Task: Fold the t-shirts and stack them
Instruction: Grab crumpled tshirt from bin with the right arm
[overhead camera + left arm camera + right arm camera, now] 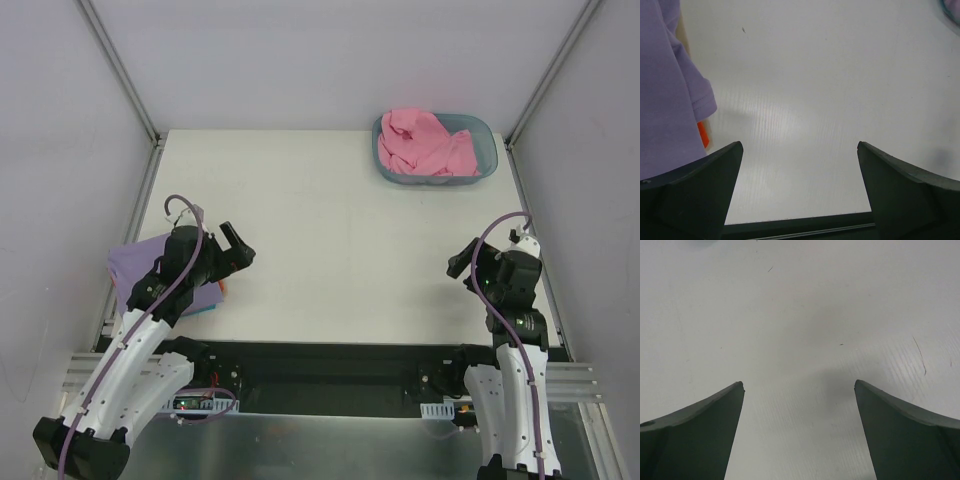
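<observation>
The pink t-shirt (428,142) is lying crumpled in the teal tub (486,140) at the counter's (340,240) far right, the lavender t-shirt (140,262) is lying at the near-left edge under the left gripper (238,246), and both it and the right gripper (462,268) are hovering with jaws spread wide, gripping nothing.

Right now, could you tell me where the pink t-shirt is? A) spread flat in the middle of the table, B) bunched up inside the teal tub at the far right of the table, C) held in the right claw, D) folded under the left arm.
B: the pink t-shirt lies crumpled inside the teal tub at the table's far right, while the purple t-shirt sits by the left arm.
</observation>
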Robot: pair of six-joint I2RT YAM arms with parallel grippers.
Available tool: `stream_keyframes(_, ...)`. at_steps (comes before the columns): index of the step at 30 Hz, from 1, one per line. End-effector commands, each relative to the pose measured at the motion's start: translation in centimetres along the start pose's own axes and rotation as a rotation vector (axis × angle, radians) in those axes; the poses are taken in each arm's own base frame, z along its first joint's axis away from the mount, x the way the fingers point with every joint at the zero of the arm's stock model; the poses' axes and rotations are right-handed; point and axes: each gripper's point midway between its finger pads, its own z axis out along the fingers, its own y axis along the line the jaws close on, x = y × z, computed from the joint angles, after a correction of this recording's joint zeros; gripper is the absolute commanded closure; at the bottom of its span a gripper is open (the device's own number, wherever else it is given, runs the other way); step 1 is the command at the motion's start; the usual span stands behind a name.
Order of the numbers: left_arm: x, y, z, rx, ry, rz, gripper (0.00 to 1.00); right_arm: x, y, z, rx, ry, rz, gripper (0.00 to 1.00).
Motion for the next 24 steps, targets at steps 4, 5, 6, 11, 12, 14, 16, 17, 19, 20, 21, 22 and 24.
stream_keyframes(4, -0.2, -0.7, -0.3, 0.045, -0.016, 0.015, 0.00, -1.3, 0.6, -0.4, -0.017, -0.039, -0.018, 0.03)
stream_keyframes(5, -0.2, -0.6, -0.3, 0.041, -0.016, 0.015, 0.01, -1.4, 0.6, -0.4, -0.016, -0.040, -0.017, 0.03)
stream_keyframes(6, -0.2, -0.6, -0.2, 0.038, -0.015, 0.015, 0.01, -1.4, 0.6, -0.4, -0.013, -0.038, -0.018, 0.03)
stream_keyframes(11, -0.2, -0.9, -0.1, 0.040, -0.003, 0.014, 0.01, -1.4, 0.6, -0.2, -0.008, -0.025, -0.016, 0.03)
stream_keyframes(12, -0.2, -0.9, -0.1, 0.042, -0.002, 0.014, 0.01, -1.6, 0.7, -0.2, -0.012, -0.022, -0.015, 0.03)
stream_keyframes(14, -0.2, -0.9, 0.1, 0.040, -0.002, 0.011, 0.01, -2.3, 1.3, -0.1, -0.033, -0.036, -0.020, 0.03)
stream_keyframes(16, -0.1, -0.8, 0.3, 0.035, 0.001, 0.010, 0.01, -3.5, 2.2, -0.1, -0.057, -0.039, -0.023, 0.03)
stream_keyframes(17, 0.0, -0.8, 0.5, 0.033, 0.008, 0.008, 0.01, -3.9, 2.5, 0.1, -0.061, -0.037, -0.023, 0.03)
stream_keyframes(19, 0.2, -1.0, 0.9, 0.046, 0.017, 0.008, 0.01, -5.5, 3.4, 0.4, -0.071, -0.029, -0.018, 0.03)
stream_keyframes(20, 0.2, -1.0, 1.2, 0.043, 0.021, 0.008, 0.01, -6.7, 3.9, 0.7, -0.080, -0.047, -0.011, 0.03)
stream_keyframes(21, 0.6, -1.3, 1.4, 0.061, 0.042, 0.009, 0.01, -6.9, 4.3, 1.7, -0.081, -0.019, -0.008, 0.03)
stream_keyframes(22, 0.5, -1.6, 1.5, 0.074, 0.041, 0.009, 0.01, -9.3, 5.6, 1.5, -0.113, -0.059, -0.008, 0.03)
stream_keyframes(24, 0.7, -1.5, 1.8, 0.069, 0.046, 0.010, 0.01, -10.9, 6.9, 3.4, -0.131, -0.019, 0.006, 0.03)
